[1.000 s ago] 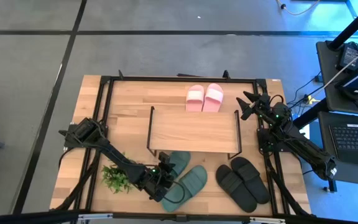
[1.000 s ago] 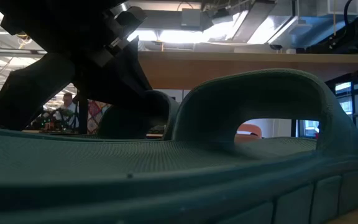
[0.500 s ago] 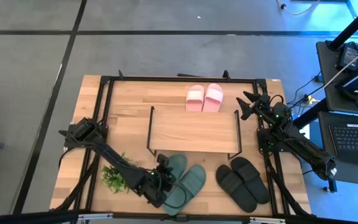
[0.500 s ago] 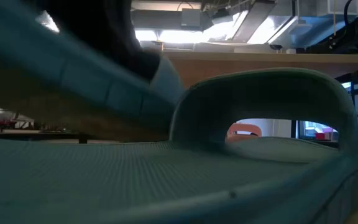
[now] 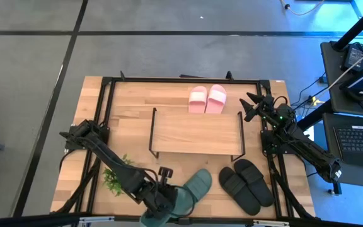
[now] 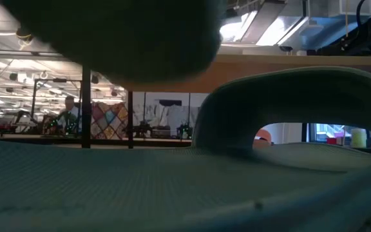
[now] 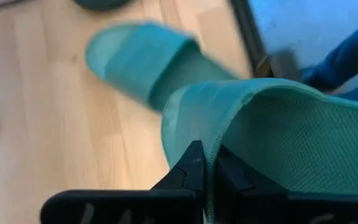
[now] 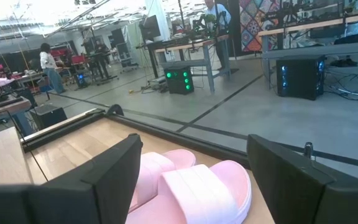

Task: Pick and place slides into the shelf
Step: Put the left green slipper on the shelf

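Left tool pinched on one green slide at bench's near edge. Right tool agape, empty, near pink pair. Shelf top bare; green and black pairs left.

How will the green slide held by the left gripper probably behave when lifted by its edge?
Probably soft: the left gripper pinches the green slide by a thin edge. It likely hangs tilted, since most of it lies beyond the fingers. Its textured surface may resist slipping.
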Controlling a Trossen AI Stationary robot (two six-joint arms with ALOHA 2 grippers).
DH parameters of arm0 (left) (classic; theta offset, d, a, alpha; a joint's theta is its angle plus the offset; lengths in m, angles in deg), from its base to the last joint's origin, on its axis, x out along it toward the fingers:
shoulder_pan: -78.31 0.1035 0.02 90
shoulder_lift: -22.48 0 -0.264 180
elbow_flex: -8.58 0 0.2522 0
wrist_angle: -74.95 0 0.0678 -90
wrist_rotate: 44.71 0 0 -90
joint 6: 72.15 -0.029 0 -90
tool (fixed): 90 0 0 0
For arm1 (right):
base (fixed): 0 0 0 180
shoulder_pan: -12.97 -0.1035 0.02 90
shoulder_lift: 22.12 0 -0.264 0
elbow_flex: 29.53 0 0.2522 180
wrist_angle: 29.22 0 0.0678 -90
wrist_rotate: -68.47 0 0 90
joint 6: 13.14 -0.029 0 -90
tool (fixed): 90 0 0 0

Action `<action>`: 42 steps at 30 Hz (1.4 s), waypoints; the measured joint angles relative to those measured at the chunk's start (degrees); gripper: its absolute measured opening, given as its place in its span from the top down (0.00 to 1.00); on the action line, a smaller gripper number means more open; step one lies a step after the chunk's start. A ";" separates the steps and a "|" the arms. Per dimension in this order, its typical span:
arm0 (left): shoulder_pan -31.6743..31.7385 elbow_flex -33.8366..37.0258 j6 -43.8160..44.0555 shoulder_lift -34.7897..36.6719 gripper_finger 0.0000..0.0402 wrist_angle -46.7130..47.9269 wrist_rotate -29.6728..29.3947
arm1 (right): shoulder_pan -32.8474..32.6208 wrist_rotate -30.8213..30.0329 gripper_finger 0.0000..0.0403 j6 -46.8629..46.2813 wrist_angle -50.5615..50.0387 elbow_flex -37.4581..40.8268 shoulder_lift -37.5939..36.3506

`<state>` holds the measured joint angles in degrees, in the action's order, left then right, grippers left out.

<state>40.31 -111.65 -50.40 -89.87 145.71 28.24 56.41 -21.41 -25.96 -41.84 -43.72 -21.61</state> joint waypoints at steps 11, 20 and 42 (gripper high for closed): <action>2.11 -20.48 7.82 0.02 0.99 30.21 -32.77 | 0.00 0.00 0.28 0.02 0.00 0.00 0.00; 12.93 -19.35 1.38 -0.01 0.99 32.97 -44.71 | 0.00 -0.02 0.28 -0.22 0.00 0.00 0.00; 16.75 9.53 -0.19 13.35 1.00 20.06 -44.88 | 0.00 -0.08 0.28 2.84 0.09 0.00 -0.02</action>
<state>57.07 -102.11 -50.59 -76.52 165.77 -16.64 56.41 -21.49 -23.12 -41.75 -43.72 -21.63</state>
